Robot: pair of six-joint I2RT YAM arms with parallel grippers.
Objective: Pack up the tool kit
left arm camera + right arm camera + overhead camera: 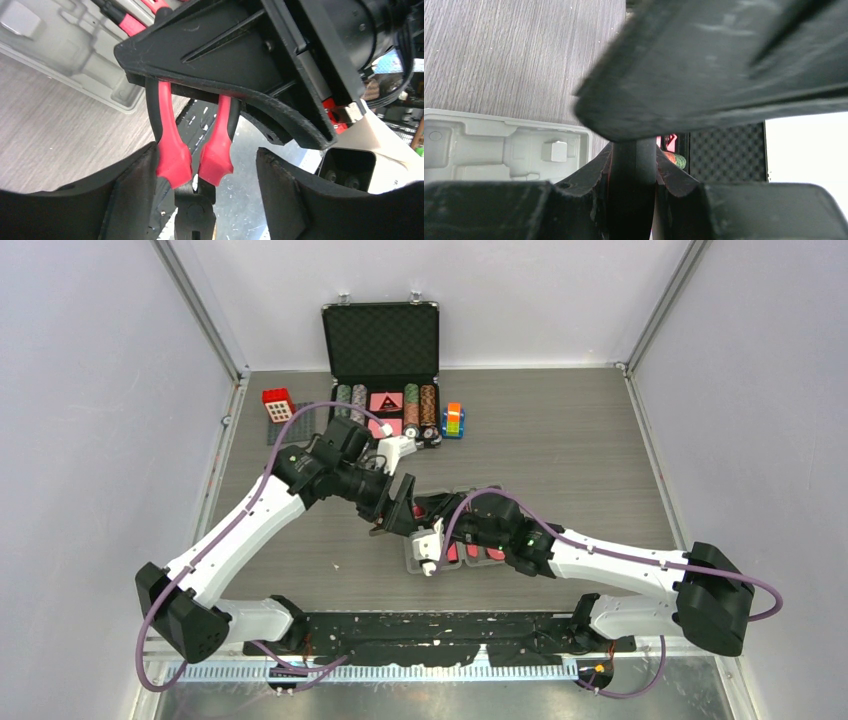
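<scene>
Grey wood-grain counter (600,460). Grey plastic tool kit case (499,145), open mid-counter: some red tools apparently seated, other slots bare, packing partly done. Red-and-black pliers (172,150), unpacked, near the case: right gripper (631,170) jaws clamped on them, left gripper (205,185) jaws wide, straddling the handles. No legible markings.

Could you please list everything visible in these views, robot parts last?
tool kit case: one, grey, open, mid-table under the arms
pliers: one pair, red and black, held in the right gripper
other tools: red, in the case, count unclear
poker chip case: one, black, open, far edge
red block: one, left of the chip case
stacked blocks: one pile, orange, green, blue, right of the chip case
left gripper: one, black, fingers open around the pliers
right gripper: one, black, fingers shut on the pliers
</scene>
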